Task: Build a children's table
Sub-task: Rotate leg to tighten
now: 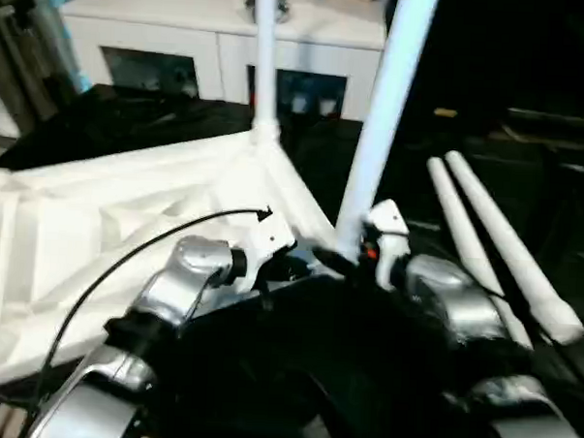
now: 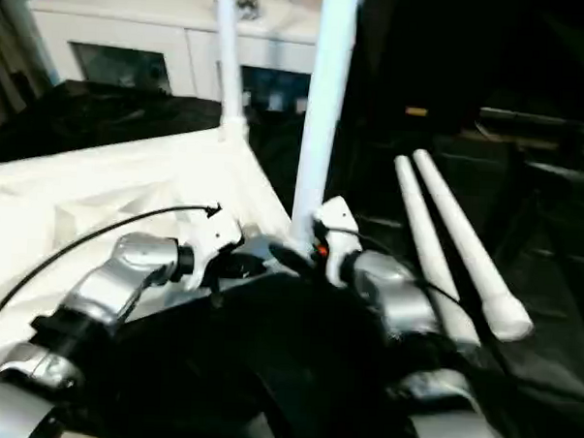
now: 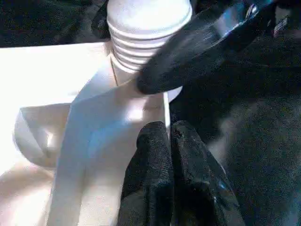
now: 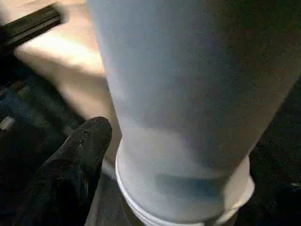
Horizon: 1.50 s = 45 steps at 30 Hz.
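Observation:
The white tabletop [image 1: 108,221] lies upside down with its ribbed underside up. One leg [image 1: 264,63] stands upright in the far corner socket. A second leg [image 1: 384,116] stands in the near corner, leaning slightly, and its ribbed end [image 3: 141,42] sits at the socket. My right gripper [image 1: 353,256] is open around the base of this leg [image 4: 188,94], with one finger [image 4: 80,155] just beside it. My left gripper [image 3: 169,136] is shut on the tabletop's thin rim wall [image 3: 117,122] near the corner, holding it between its fingertips.
Two loose legs [image 1: 504,248] lie side by side on the black cloth to the right. A white cabinet [image 1: 183,40] with glass doors stands behind the tabletop. A black cable [image 1: 125,260] arcs over my left forearm.

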{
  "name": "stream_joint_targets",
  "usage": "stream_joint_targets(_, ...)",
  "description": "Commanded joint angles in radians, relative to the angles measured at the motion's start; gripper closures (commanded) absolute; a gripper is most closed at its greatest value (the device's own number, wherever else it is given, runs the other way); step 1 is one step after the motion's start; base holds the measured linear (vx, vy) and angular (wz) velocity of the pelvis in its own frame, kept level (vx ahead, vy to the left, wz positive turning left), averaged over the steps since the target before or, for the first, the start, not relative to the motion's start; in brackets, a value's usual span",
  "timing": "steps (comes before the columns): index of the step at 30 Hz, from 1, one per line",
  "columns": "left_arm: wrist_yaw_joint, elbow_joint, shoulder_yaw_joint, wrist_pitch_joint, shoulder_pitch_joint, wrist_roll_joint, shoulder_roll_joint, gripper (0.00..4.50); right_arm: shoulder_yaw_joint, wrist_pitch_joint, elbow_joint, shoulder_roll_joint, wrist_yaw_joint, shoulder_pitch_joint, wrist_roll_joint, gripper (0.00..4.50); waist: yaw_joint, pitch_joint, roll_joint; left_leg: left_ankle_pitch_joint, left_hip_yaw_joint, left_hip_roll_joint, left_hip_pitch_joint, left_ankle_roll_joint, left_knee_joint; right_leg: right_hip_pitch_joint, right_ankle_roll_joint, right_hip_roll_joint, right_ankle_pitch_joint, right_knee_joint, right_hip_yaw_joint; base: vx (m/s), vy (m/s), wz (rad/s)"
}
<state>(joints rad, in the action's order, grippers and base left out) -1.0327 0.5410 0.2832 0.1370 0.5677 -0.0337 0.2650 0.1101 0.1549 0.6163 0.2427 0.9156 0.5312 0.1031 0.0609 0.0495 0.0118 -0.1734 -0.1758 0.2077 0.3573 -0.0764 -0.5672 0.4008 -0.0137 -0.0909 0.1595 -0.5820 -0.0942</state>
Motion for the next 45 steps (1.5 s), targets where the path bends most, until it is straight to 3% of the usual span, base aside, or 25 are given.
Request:
stream_joint_targets(1,-0.062,-0.046,0.026,-0.041,-0.001,0.035,-0.006,4.5,0.06,0.019,-0.051,0.008,0.105,-0.029,0.016,0.59,0.006,-0.076,-0.005,-0.124,-0.004,0.023,0.002,0.098,0.048,-0.056,-0.249,-0.051,0.088,0.044,0.05,0.0,0.0,0.0)
stream_joint_targets(3,-0.113,-0.062,0.028,-0.05,-0.013,0.047,0.021,4.5,0.074,0.029,-0.095,0.046,0.178,-0.049,0.029,0.59,0.014,-0.074,-0.006,-0.106,-0.006,0.021,0.005,0.12,0.042,-0.057,-0.27,-0.048,0.021,0.034,0.049,0.0,0.0,0.0)
stream_joint_targets(4,-0.127,-0.066,0.028,-0.054,-0.016,0.051,0.028,4.5,0.077,0.031,-0.105,0.055,0.195,-0.053,0.032,0.59,0.015,-0.073,-0.002,-0.117,-0.007,0.021,0.003,0.119,0.042,-0.055,-0.272,-0.048,0.029,0.034,0.049,0.0,0.0,0.0)
stream_joint_targets(5,-0.147,-0.071,0.028,-0.056,-0.021,0.056,0.037,4.5,0.081,0.032,-0.116,0.065,0.215,-0.059,0.035,0.59,0.016,-0.074,-0.004,-0.125,-0.005,0.022,0.003,0.118,0.042,-0.058,-0.27,-0.049,0.043,0.034,0.048,0.0,0.0,0.0)
stream_joint_targets(8,-0.217,-0.09,0.03,-0.059,-0.034,0.074,0.068,4.5,0.087,0.043,-0.143,0.082,0.255,-0.068,0.044,0.59,0.021,-0.07,-0.001,-0.165,-0.005,0.025,0.0,0.095,0.047,-0.055,-0.259,-0.05,0.117,0.042,0.047,0.0,0.0,0.0)
stream_joint_targets(13,-0.277,-0.12,0.035,-0.034,-0.044,0.101,0.096,4.5,0.105,0.053,-0.174,0.098,0.287,-0.078,0.049,1.05,0.024,-0.065,-0.001,-0.22,-0.004,0.026,-0.005,0.053,0.052,-0.05,-0.227,-0.05,0.226,0.052,0.05,0.0,0.0,0.0)
stream_joint_targets(17,-0.301,-0.127,0.036,-0.033,-0.046,0.105,0.108,4.5,0.119,0.061,-0.19,0.105,0.304,-0.086,0.048,1.41,0.026,-0.065,-0.001,-0.22,-0.004,0.026,-0.007,0.045,0.053,-0.048,-0.221,-0.049,0.227,0.052,0.051,0.0,0.0,0.0)
stream_joint_targets(18,-0.304,-0.127,0.037,-0.033,-0.047,0.106,0.11,4.5,0.123,0.062,-0.194,0.106,0.309,-0.09,0.047,1.5,0.026,-0.067,-0.006,-0.209,-0.004,0.026,-0.004,0.046,0.052,-0.05,-0.222,-0.049,0.216,0.05,0.052,0.0,0.0,0.0)
stream_joint_targets(20,-0.304,-0.127,0.037,-0.033,-0.047,0.106,0.11,4.5,0.123,0.062,-0.194,0.106,0.309,-0.09,0.047,1.63,0.026,-0.068,-0.004,-0.192,-0.002,0.025,-0.001,0.048,0.051,-0.052,-0.221,-0.05,0.201,0.047,0.051,0.0,0.0,0.0)
stream_joint_targets(25,-0.192,-0.08,0.031,-0.04,-0.027,0.062,0.069,4.5,0.116,0.082,-0.187,0.06,0.229,-0.106,0.043,1.67,0.027,-0.07,-0.003,-0.174,-0.002,0.026,0.0,0.056,0.049,-0.052,-0.231,-0.05,0.161,0.042,0.051,0.0,0.0,0.0)
stream_joint_targets(28,0.024,0.035,0.01,-0.032,0.035,-0.005,-0.007,4.5,0.068,0.062,-0.03,-0.033,-0.061,-0.054,-0.03,1.68,0.02,-0.062,-0.006,-0.225,-0.002,0.021,-0.005,0.024,0.052,-0.046,-0.208,-0.053,0.274,0.057,0.052,0.0,0.0,0.0)
stream_joint_targets(29,0.024,0.035,0.01,-0.032,0.035,-0.005,-0.007,4.5,0.068,0.062,-0.03,-0.033,-0.061,-0.054,-0.03,1.69,0.015,-0.058,-0.003,-0.26,-0.001,0.017,-0.01,0.003,0.055,-0.042,-0.189,-0.053,0.353,0.065,0.05,0.0,0.0,0.0)
stream_joint_targets(30,0.086,0.065,-0.001,-0.014,0.057,-0.011,-0.038,4.5,0.039,0.064,0.028,-0.069,-0.176,-0.031,-0.039,1.7,0.014,-0.058,-0.006,-0.286,0.004,0.017,-0.011,-0.01,0.057,-0.046,-0.159,-0.056,0.423,0.071,0.047,0.0,0.0,0.0)
stream_joint_targets(34,0.207,0.113,-0.02,0.026,0.099,-0.018,-0.106,4.5,-0.017,0.075,0.123,-0.134,-0.361,0.013,-0.032,1.7,-0.003,-0.055,-0.007,-0.329,0.007,0.014,-0.014,-0.014,0.058,-0.039,-0.125,-0.054,0.494,0.085,0.044,-0.013,0.001,-0.01)
stream_joint_targets(35,0.259,0.133,-0.027,0.041,0.119,-0.021,-0.142,4.5,-0.048,0.079,0.164,-0.173,-0.439,0.038,-0.018,1.7,-0.006,-0.055,-0.002,-0.332,0.007,0.012,-0.015,-0.008,0.056,-0.037,-0.12,-0.056,0.51,0.09,0.044,0.0,0.0,0.0)
stream_joint_targets(39,0.287,0.16,-0.03,0.026,0.138,-0.025,-0.2,4.5,-0.071,0.038,0.21,-0.227,-0.495,0.071,-0.023,1.7,-0.007,-0.056,-0.005,-0.335,0.008,0.011,-0.014,0.003,0.057,-0.036,-0.108,-0.054,0.52,0.095,0.04,0.0,0.0,0.0)
stream_joint_targets(41,0.281,0.158,-0.024,0.02,0.136,-0.026,-0.203,4.5,-0.076,0.029,0.213,-0.233,-0.49,0.073,-0.015,1.15,-0.005,-0.057,-0.006,-0.332,0.007,0.012,-0.011,0.009,0.058,-0.037,-0.111,-0.055,0.499,0.093,0.042,0.0,0.0,0.0)
stream_joint_targets(45,0.21,0.12,0.006,-0.008,0.103,-0.022,-0.182,4.5,-0.092,0.031,0.193,-0.232,-0.41,0.072,0.026,0.66,-0.004,-0.059,-0.005,-0.319,0.007,0.015,-0.007,0.019,0.06,-0.041,-0.13,-0.054,0.448,0.086,0.044,0.0,0.0,0.0)
